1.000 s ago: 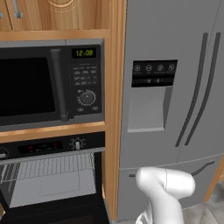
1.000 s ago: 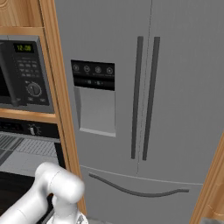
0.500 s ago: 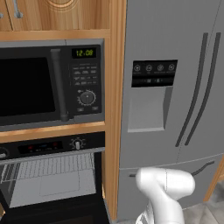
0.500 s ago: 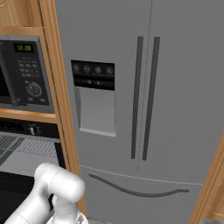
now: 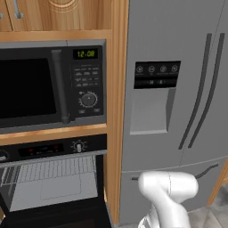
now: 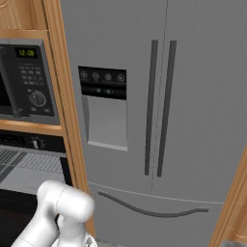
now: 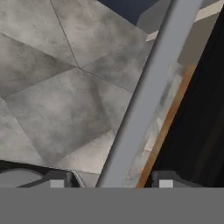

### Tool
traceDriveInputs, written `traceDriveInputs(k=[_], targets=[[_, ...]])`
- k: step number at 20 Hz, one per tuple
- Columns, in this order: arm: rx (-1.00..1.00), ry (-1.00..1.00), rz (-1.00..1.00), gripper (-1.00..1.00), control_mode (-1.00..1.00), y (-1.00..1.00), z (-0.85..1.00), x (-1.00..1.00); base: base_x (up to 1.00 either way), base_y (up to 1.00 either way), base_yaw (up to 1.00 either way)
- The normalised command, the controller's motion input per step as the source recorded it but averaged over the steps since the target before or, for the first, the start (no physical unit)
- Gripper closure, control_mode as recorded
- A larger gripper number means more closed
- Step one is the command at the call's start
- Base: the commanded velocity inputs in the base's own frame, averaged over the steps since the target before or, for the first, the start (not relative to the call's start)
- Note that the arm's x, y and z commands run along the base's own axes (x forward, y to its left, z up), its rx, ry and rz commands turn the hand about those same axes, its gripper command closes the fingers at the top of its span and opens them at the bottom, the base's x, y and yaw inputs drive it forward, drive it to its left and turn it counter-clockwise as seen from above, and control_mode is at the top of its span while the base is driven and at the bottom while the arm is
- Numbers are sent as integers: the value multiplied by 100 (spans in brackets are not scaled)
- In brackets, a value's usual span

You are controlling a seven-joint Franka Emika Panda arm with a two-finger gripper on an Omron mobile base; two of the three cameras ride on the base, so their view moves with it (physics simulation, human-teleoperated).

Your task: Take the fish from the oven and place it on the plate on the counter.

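Observation:
The oven [image 5: 53,178] stands open below the microwave, with its wire rack [image 5: 51,170] and one round knob [image 5: 79,146] showing; it also appears at the left as the oven [image 6: 26,164]. No fish can be made out on the rack; the plate and the counter are out of view. In the hand view my gripper [image 7: 113,181] is open, low over the floor. The oven door's long steel bar handle [image 7: 140,105] runs between the two fingertips [image 7: 57,182], with a gap on each side. The dark door glass [image 7: 201,113] lies to its right.
A black microwave [image 5: 44,84] with a green clock sits above the oven. A tall grey fridge [image 5: 178,89] with a dispenser stands to the right of a wooden post [image 5: 116,111]. Grey floor tiles [image 7: 52,87] lie under the hand.

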Motion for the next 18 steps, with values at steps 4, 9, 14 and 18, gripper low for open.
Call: traceDriveInputs(k=[4,9,14,18], targets=[[5,-21,8,-100,-100,0,52,-98,0,0,0],[5,-22,6,-100,-100,0,92,-53,0,0,0],[15,-21,1,-100,-100,-10,100,-37,0,0,0],[15,-21,0,-100,-100,-1,100,-5,0,0,0]])
